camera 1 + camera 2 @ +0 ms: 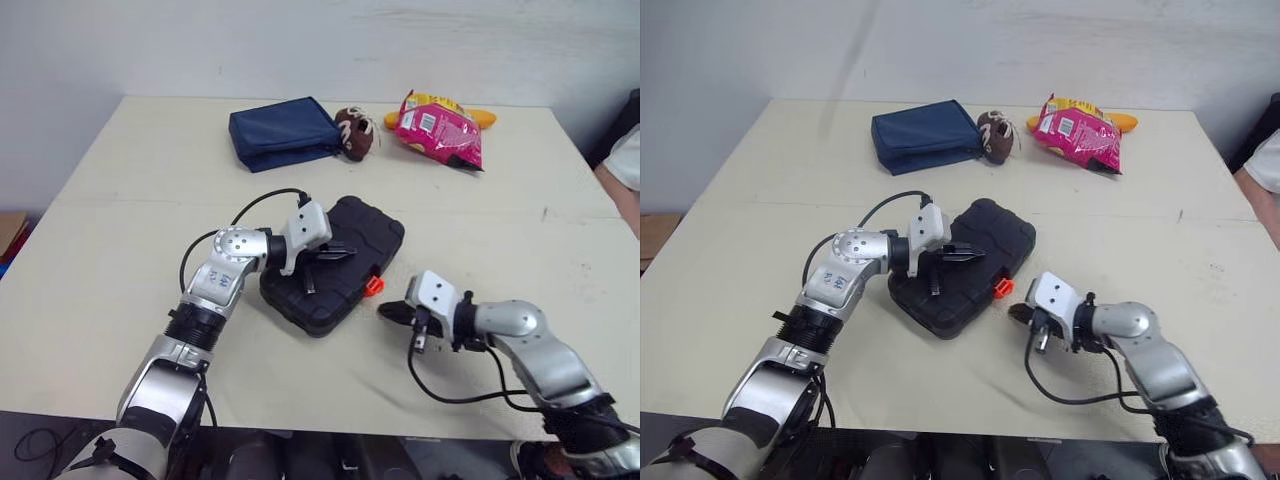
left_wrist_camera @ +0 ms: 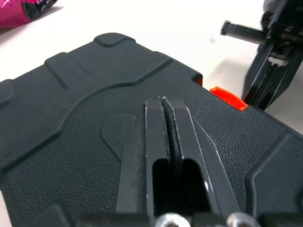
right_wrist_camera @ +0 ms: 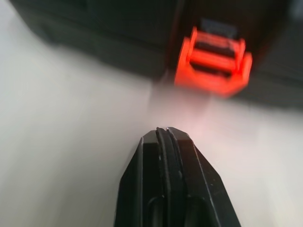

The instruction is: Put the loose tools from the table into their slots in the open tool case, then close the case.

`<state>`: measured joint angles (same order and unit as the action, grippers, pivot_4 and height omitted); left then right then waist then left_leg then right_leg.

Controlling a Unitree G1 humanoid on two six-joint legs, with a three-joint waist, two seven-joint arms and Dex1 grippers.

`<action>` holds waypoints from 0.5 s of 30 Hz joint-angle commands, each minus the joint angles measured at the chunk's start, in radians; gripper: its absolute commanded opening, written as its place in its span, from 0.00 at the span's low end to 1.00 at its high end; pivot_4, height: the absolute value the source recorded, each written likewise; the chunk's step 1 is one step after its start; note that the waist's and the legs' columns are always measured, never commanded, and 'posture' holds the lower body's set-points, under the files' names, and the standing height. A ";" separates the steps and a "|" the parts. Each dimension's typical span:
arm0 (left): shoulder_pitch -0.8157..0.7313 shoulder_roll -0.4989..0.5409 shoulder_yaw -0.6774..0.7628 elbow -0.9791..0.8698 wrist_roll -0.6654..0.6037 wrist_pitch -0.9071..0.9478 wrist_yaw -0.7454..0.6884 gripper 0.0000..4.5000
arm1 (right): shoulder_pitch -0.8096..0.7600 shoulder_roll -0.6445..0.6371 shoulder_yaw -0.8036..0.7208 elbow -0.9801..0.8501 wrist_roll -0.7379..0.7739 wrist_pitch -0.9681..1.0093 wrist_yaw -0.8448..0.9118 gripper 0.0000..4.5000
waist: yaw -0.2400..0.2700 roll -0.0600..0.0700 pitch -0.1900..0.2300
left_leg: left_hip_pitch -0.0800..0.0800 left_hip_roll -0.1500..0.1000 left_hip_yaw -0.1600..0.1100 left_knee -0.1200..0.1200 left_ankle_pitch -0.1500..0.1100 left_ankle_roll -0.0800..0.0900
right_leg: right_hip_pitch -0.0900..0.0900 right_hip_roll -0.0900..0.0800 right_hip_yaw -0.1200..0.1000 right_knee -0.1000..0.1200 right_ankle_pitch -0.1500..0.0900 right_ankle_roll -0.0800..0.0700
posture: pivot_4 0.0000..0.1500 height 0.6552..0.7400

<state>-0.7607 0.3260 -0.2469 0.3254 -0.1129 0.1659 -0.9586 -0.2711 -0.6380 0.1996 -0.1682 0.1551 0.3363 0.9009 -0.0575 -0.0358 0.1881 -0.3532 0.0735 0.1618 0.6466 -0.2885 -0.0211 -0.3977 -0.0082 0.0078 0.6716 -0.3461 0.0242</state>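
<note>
Lid down, the black tool case point(image 1: 345, 285) sits mid-counter point(image 1: 520, 230). Head views place the left pincer point(image 1: 338, 252) on the lid and the right pincer point(image 1: 386, 311) low beside the case, with a blue pouch point(image 1: 283, 133), small shoe point(image 1: 355, 132) and pink snack bag point(image 1: 440, 128) far behind. Left wrist view shows its fingers together, flat against the lid. Right wrist view shows its fingers together too, tips just short of the orange latch point(image 3: 213, 61), not touching.

Left gripper point(image 2: 163, 100), jaws together, on closed tool case point(image 2: 71, 123) lid; orange latch point(image 2: 228, 97) at edge, right gripper point(image 2: 262, 75) beside it
</note>
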 commanded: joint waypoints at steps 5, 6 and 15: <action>0.058 0.008 -0.058 0.033 0.047 0.021 -0.019 0.01 | -0.077 0.067 0.005 0.069 -0.024 -0.123 -0.023 0.00 | -0.001 0.000 0.000 | -0.001 0.000 0.000 0.000 -0.001 0.000 | 0.000 0.000 0.000 -0.002 0.000 0.000 | 1.00 1.00; 0.067 0.011 -0.064 0.039 0.053 0.018 -0.020 0.01 | -0.088 0.077 0.004 0.082 -0.034 -0.152 -0.032 0.00 | -0.003 0.000 0.000 | 0.000 0.000 0.000 0.000 0.000 0.000 | 0.000 0.000 0.000 -0.002 0.000 0.000 | 1.00 1.00; 0.129 0.025 -0.086 0.075 0.064 0.005 -0.048 0.01 | -0.111 0.042 -0.037 0.061 -0.051 -0.255 -0.009 0.00 | -0.014 0.005 -0.004 | 0.002 0.000 0.000 -0.001 0.000 -0.001 | 0.001 0.000 0.000 0.000 0.000 0.000 | 1.00 1.00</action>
<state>-0.7241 0.3383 -0.2525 0.3193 -0.1087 0.1376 -0.9765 -0.3352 -0.5922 0.2216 -0.0329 0.0794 0.1313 0.8993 -0.0718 -0.0308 0.1841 -0.3514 0.0738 0.1619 0.6456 -0.2887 -0.0216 -0.3960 -0.0081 0.0079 0.6712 -0.3461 0.0242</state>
